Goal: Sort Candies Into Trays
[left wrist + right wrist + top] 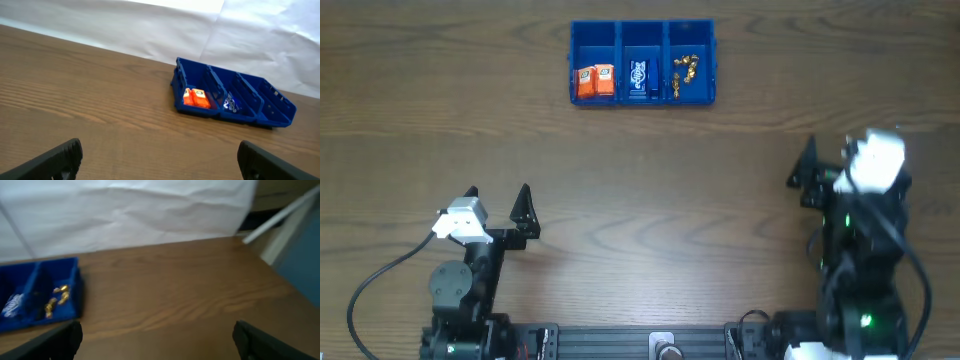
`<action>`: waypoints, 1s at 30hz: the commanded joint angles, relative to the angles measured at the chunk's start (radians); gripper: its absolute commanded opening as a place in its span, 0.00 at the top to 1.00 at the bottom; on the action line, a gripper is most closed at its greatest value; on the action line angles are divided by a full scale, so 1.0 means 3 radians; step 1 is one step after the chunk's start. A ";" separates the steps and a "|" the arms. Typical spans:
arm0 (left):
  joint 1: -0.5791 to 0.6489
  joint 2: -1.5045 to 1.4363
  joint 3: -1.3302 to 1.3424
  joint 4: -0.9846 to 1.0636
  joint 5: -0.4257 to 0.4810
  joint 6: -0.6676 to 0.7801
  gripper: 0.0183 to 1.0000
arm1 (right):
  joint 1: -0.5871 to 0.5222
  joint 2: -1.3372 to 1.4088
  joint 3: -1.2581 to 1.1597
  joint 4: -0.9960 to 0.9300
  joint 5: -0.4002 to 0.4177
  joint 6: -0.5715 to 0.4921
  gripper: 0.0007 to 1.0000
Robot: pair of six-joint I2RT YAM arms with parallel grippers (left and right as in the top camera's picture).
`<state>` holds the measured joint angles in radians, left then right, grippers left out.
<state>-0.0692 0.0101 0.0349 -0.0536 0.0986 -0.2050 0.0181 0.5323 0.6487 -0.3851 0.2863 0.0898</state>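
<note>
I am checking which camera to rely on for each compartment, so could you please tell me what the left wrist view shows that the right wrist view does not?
Left wrist view, not the right: the two orange candies in one end compartment of the blue tray. Right wrist view, not the left: the gold candies in the opposite end compartment, and a far corner of the table. Both: the blue tray on the table, with the blue-wrapped candy in its middle compartment.
</note>
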 commanded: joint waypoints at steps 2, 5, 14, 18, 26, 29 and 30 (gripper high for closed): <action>-0.0010 -0.0022 -0.0100 -0.0055 0.0008 0.0036 0.00 | -0.0183 -0.0753 -0.0881 0.0647 -0.0465 -0.0039 0.00; -0.0010 -0.0022 -0.0100 -0.0055 0.0008 0.0036 0.00 | -0.0170 -0.1007 -0.1263 0.0881 -0.0632 0.0004 0.00; -0.0010 -0.0022 -0.0100 -0.0055 0.0008 0.0036 0.00 | -0.0153 -0.1785 -0.1877 0.0935 -0.0635 0.0041 0.00; -0.0010 -0.0022 -0.0100 -0.0055 0.0008 0.0036 0.00 | 0.0034 -0.1765 -0.2118 0.1141 -0.0571 0.0015 0.00; -0.0010 -0.0022 -0.0100 -0.0055 0.0008 0.0036 0.00 | 0.0139 -0.1765 -0.2138 0.1057 -0.0510 -0.0156 0.00; -0.0010 -0.0022 -0.0100 -0.0055 0.0008 0.0036 0.00 | 0.0139 -0.1765 -0.2138 0.1054 -0.0542 -0.0160 0.00; -0.0010 -0.0022 -0.0100 -0.0055 0.0008 0.0036 0.00 | 0.0139 -0.1765 -0.2138 0.1050 -0.0598 -0.0235 0.00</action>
<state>-0.0692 0.0101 0.0349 -0.0540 0.0990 -0.2050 0.0547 0.0109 0.0105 -0.0666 0.1230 0.0628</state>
